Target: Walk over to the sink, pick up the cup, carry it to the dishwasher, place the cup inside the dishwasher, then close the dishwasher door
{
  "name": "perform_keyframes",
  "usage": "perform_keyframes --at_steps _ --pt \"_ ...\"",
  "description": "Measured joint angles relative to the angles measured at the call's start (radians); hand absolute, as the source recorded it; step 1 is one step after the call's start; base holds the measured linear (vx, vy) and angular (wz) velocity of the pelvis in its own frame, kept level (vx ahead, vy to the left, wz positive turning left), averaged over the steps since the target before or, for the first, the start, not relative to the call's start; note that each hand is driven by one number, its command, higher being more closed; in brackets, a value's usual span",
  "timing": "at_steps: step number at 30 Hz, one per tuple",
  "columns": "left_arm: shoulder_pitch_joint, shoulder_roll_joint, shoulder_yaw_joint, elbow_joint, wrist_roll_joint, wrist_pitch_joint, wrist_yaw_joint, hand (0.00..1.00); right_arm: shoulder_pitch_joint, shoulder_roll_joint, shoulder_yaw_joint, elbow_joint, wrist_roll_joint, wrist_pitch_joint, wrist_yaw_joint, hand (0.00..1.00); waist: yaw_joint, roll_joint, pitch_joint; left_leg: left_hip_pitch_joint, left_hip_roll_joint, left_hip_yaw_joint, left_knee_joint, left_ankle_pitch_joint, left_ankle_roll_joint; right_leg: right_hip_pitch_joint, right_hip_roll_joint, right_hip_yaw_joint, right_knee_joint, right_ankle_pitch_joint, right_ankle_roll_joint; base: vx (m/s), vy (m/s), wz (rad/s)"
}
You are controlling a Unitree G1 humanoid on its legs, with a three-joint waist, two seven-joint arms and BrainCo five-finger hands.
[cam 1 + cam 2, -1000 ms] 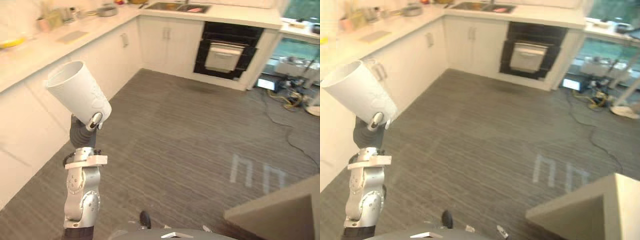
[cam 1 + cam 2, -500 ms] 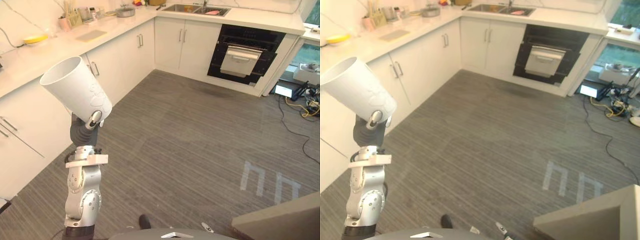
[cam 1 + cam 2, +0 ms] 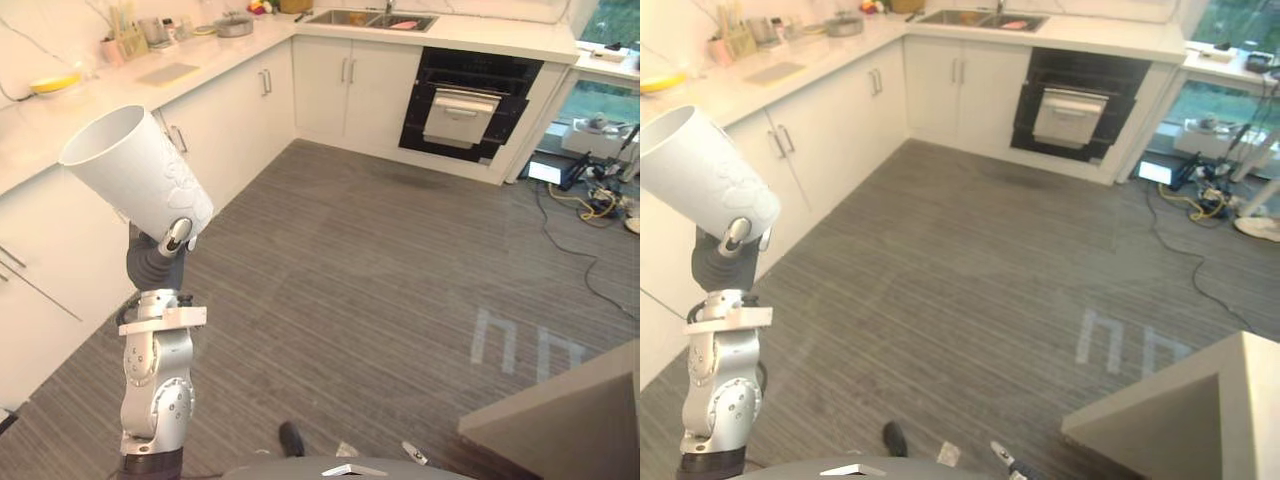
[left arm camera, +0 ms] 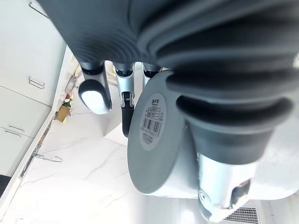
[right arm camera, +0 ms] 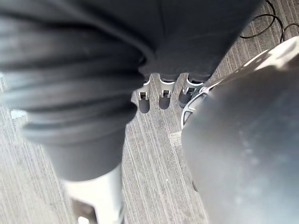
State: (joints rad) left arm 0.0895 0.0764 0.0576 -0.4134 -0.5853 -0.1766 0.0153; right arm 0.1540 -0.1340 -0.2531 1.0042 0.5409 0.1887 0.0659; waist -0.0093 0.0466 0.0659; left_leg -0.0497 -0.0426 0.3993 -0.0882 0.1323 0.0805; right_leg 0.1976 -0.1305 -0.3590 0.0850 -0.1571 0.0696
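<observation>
Kitchen seen from the head camera. The left hand (image 3: 160,262) is raised at the left side of the view, its fingers (image 4: 124,95) and thumb curled round the lower part of the white cup (image 3: 135,172). The cup is clear of every surface, in the air above the grey striped floor (image 3: 350,270) and in front of the white cabinets (image 3: 225,120) of the left-hand run. It is tilted, with its open mouth pointing up and to the left and its side resting against the hand. In the left wrist view the cup's side lies against the palm, with the fingers reaching along its wall.

The right hand (image 5: 161,91) hangs over the floor. Its fingers lie side by side, loosely extended, and hold nothing.

An L-shaped countertop (image 3: 200,62) runs along the left wall and the far wall. The sink (image 3: 362,18) is set into its far edge, just past the corner. A black-fronted built-in appliance (image 3: 465,95), door shut, stands under the countertop just to the right of the sink. A pot (image 3: 233,27) sits near the countertop's corner, and a yellow object (image 3: 55,85) lies further along its left-hand run.
</observation>
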Motion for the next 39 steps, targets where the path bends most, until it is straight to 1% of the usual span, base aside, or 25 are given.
perform_keyframes --at_steps 1,2,3,4,5,8,12,17,21,23,25,26,27,28,29,30,31,32,33,34,35,36,37,38,39 --pt "0.0 0.005 0.0 0.003 0.0 0.0 0.002 1.0 0.001 0.003 0.0 -0.001 0.0 0.001 0.0 0.0 -0.001 -0.005 0.0 0.0 0.0 0.004 0.0 -0.001 0.001 -0.002 0.0 0.005 0.001 0.0 0.0 0.0 0.005 -0.04" --pt "0.002 0.021 0.022 0.035 0.001 -0.005 0.008 1.0 0.0 -0.002 -0.006 -0.005 -0.021 0.003 0.021 0.0 -0.012 0.008 -0.024 0.01 -0.038 0.011 0.002 -0.066 0.024 -0.027 -0.015 0.096 -0.009 0.023 0.009 0.05 0.008 0.01" --pt "0.004 0.021 0.023 0.035 0.001 -0.005 0.009 1.0 0.008 0.0 -0.004 0.003 -0.022 0.003 0.021 0.0 -0.014 -0.022 -0.022 0.004 -0.051 0.022 0.027 -0.095 0.002 -0.034 -0.049 0.098 -0.022 0.021 0.011 0.08 -0.013 -0.08" --pt "0.005 0.019 0.022 0.034 0.001 -0.007 0.009 1.0 0.005 -0.001 -0.005 0.008 -0.024 0.003 0.019 0.0 -0.003 -0.023 -0.021 -0.005 -0.038 0.013 0.087 -0.085 0.028 -0.036 -0.057 0.1 -0.02 0.02 0.012 0.1 -0.058 -0.24" --pt "0.008 0.021 0.017 0.034 0.001 -0.007 0.011 1.0 0.003 -0.013 -0.005 0.004 -0.028 0.006 0.022 0.0 0.004 -0.004 -0.025 0.003 -0.028 0.017 0.08 -0.077 0.032 -0.03 -0.042 0.101 -0.024 0.022 0.009 0.09 -0.07 -0.26" --pt "0.001 0.021 0.022 0.033 0.002 -0.008 0.015 1.0 0.024 -0.011 -0.018 -0.007 -0.029 0.0 0.032 0.0 -0.022 0.008 -0.034 0.026 -0.047 0.023 0.002 -0.064 0.02 -0.045 -0.041 0.127 -0.035 0.025 0.008 0.06 -0.026 -0.05" --pt "0.006 0.021 0.023 0.078 0.002 -0.009 0.018 1.0 0.04 0.008 -0.044 -0.008 -0.035 -0.036 0.076 0.0 -0.028 -0.004 -0.026 0.028 -0.048 0.013 0.002 -0.064 0.02 -0.047 -0.035 0.135 -0.031 0.024 0.006 0.01 0.008 -0.05" --pt "0.034 0.021 0.025 0.083 0.004 -0.019 0.023 1.0 0.067 0.012 -0.046 -0.008 -0.039 -0.086 0.141 0.0 -0.05 0.0 -0.021 0.03 -0.053 -0.019 0.002 -0.065 0.021 -0.06 -0.018 0.189 0.0 0.019 0.001 0.0 -0.025 0.09" --pt "0.06 0.02 0.045 0.083 0.021 -0.032 0.02 1.0 0.08 0.022 -0.047 -0.008 -0.042 -0.118 0.157 0.0 -0.049 0.0 -0.015 0.047 -0.05 -0.04 0.002 -0.062 0.017 -0.046 -0.009 0.193 0.008 0.008 -0.002 0.01 -0.054 0.02" --pt "0.062 0.02 0.057 0.082 0.021 -0.035 0.02 1.0 0.08 0.022 -0.047 -0.006 -0.047 -0.117 0.161 0.0 -0.043 -0.005 -0.008 0.065 -0.047 -0.041 0.003 -0.059 0.013 -0.034 -0.007 0.212 0.015 0.001 0.003 0.03 -0.059 -0.17" --pt "0.062 0.02 0.059 0.081 0.021 -0.041 0.02 1.0 0.08 0.022 -0.047 -0.006 -0.049 -0.115 0.169 0.0 -0.041 -0.008 -0.008 0.061 -0.045 -0.037 0.014 -0.065 0.021 -0.054 -0.006 0.224 0.039 -0.012 0.009 0.02 -0.046 -0.19" --pt "0.06 0.02 0.058 0.077 0.021 -0.042 0.019 1.0 0.073 0.022 -0.048 -0.007 -0.054 -0.117 0.173 0.0 -0.044 -0.002 -0.005 0.02 -0.029 -0.031 0.09 -0.092 0.017 -0.075 -0.003 0.24 0.067 -0.028 0.01 0.0 -0.069 -0.15" --pt "0.062 0.015 0.055 0.071 0.021 -0.042 0.017 1.0 0.063 0.024 -0.05 -0.011 -0.064 -0.115 0.174 0.0 -0.046 -0.004 0.013 -0.037 0.011 -0.009 0.229 -0.153 -0.003 -0.091 0.0 0.249 0.099 -0.041 0.007 -0.01 -0.094 -0.22" --pt "0.063 0.006 0.053 0.065 0.021 -0.042 0.016 1.0 0.058 0.025 -0.05 -0.024 -0.072 -0.109 0.175 0.0 -0.038 0.001 0.032 -0.084 0.062 -0.002 0.367 -0.21 -0.044 -0.092 0.013 0.268 0.119 -0.053 0.001 -0.01 -0.089 -0.32" --pt "0.066 -0.003 0.051 0.059 0.021 -0.042 0.016 1.0 0.062 0.024 -0.049 -0.037 -0.077 -0.098 0.175 0.0 -0.03 0.007 0.04 -0.115 0.099 -0.003 0.467 -0.233 -0.06 -0.09 0.024 0.272 0.129 -0.06 0.004 0.02 -0.116 -0.46" --pt "0.075 -0.022 0.049 0.049 0.021 -0.042 0.016 1.0 0.068 0.013 -0.052 -0.046 -0.077 -0.077 0.175 0.0 -0.021 0.014 0.05 -0.191 0.171 -0.033 0.668 -0.252 -0.091 -0.084 0.058 0.293 0.15 -0.074 -0.005 0.04 -0.088 -0.38" --pt "0.076 -0.025 0.05 0.049 0.021 -0.042 0.016 1.0 0.069 0.013 -0.065 -0.045 -0.078 -0.073 0.176 0.0 -0.022 0.012 0.054 -0.206 0.183 -0.05 0.711 -0.247 -0.105 -0.072 0.063 0.297 0.148 -0.076 -0.01 0.07 -0.082 -0.31" --pt "0.076 -0.026 0.054 0.05 0.021 -0.041 0.013 1.0 0.073 0.023 -0.075 -0.044 -0.078 -0.073 0.177 0.0 -0.021 -0.01 0.069 -0.218 0.186 -0.071 0.747 -0.239 -0.137 -0.051 0.057 0.301 0.142 -0.078 -0.01 0.06 -0.017 -0.13" --pt "0.076 -0.026 0.054 0.05 0.021 -0.042 0.01 1.0 0.073 0.022 -0.077 -0.045 -0.078 -0.075 0.177 0.0 -0.018 -0.012 0.068 -0.213 0.182 -0.078 0.736 -0.261 -0.132 -0.048 0.052 0.302 0.14 -0.077 -0.011 0.05 -0.036 -0.12" --pt "0.073 -0.025 0.054 0.05 0.021 -0.042 -0.008 1.0 0.076 0.013 -0.085 -0.044 -0.078 -0.076 0.184 0.0 -0.018 -0.004 0.069 -0.209 0.174 -0.11 0.68 -0.293 -0.12 -0.041 0.048 0.306 0.135 -0.078 -0.01 -0.01 -0.027 -0.07" --pt "0.072 -0.027 0.056 0.05 0.021 -0.043 -0.02 1.0 0.08 0.008 -0.087 -0.043 -0.079 -0.075 0.187 0.0 -0.02 -0.002 0.07 -0.214 0.16 -0.148 0.628 -0.295 -0.118 -0.034 0.038 0.313 0.127 -0.084 -0.004 -0.05 -0.04 -0.04" --pt "0.073 -0.029 0.058 0.05 0.022 -0.043 -0.026 1.0 0.08 0.004 -0.095 -0.043 -0.083 -0.075 0.188 0.0 -0.017 -0.01 0.075 -0.218 0.129 -0.227 0.527 -0.27 -0.124 -0.017 0.012 0.322 0.107 -0.089 0.005 -0.06 -0.001 -0.12" --pt "0.073 -0.039 0.062 0.049 0.022 -0.044 -0.03 1.0 0.079 -0.002 -0.099 -0.043 -0.088 -0.075 0.19 0.0 -0.004 -0.006 0.077 -0.216 0.116 -0.324 0.408 -0.224 -0.147 0.0 0.002 0.351 0.085 -0.096 0.016 0.01 0.054 -0.19" --pt "0.074 -0.046 0.065 0.049 0.022 -0.046 -0.03 1.0 0.079 -0.003 -0.104 -0.042 -0.088 -0.075 0.191 0.0 0.0 -0.005 0.078 -0.209 0.118 -0.346 0.384 -0.184 -0.172 0.015 0.0 0.367 0.073 -0.102 0.026 0.14 0.163 -0.2" --pt "0.078 -0.055 0.073 0.052 0.023 -0.048 -0.032 1.0 0.081 -0.004 -0.106 -0.039 -0.089 -0.075 0.192 0.0 0.004 -0.01 0.078 -0.199 0.105 -0.339 0.393 -0.147 -0.179 0.035 -0.009 0.407 0.059 -0.113 0.034 0.25 0.224 -0.3"
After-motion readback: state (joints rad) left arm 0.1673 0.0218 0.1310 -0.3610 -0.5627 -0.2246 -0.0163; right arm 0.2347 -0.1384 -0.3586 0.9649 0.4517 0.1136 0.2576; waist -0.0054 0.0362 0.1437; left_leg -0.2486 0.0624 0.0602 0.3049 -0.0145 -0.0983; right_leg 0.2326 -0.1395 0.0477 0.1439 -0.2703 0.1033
